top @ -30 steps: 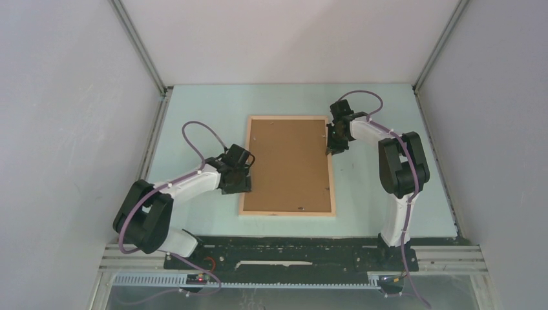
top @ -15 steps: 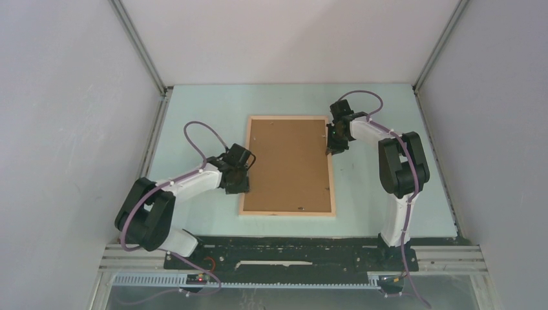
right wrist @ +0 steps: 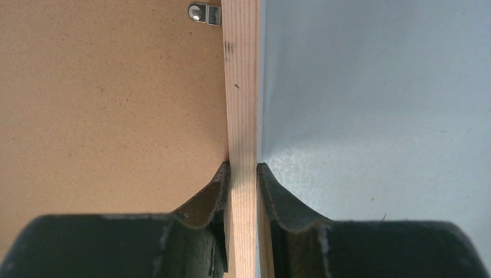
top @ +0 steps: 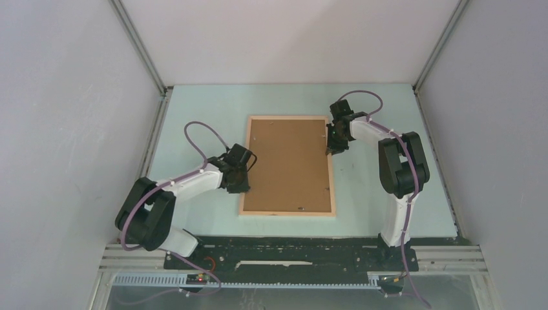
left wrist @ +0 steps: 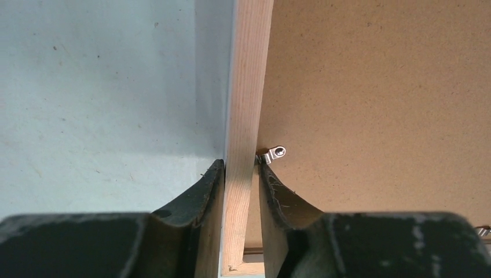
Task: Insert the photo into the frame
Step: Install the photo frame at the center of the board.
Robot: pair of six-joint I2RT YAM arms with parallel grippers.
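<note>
Top view: the frame (top: 287,213) lies flat on the table (top: 388,194), wood side up, with the photo (top: 288,165) sitting inside it, brown back showing. Left wrist: left gripper (left wrist: 240,168) pinched on the left rail, right next to a metal clip (left wrist: 277,153). Right wrist: right gripper (right wrist: 242,168) clamped on the opposite rail. I'd move both sides evenly so the board doesn't pop out

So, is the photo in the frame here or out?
In: the photo, brown back up, fills the frame edge to edge, a metal tab lying over it.
</note>
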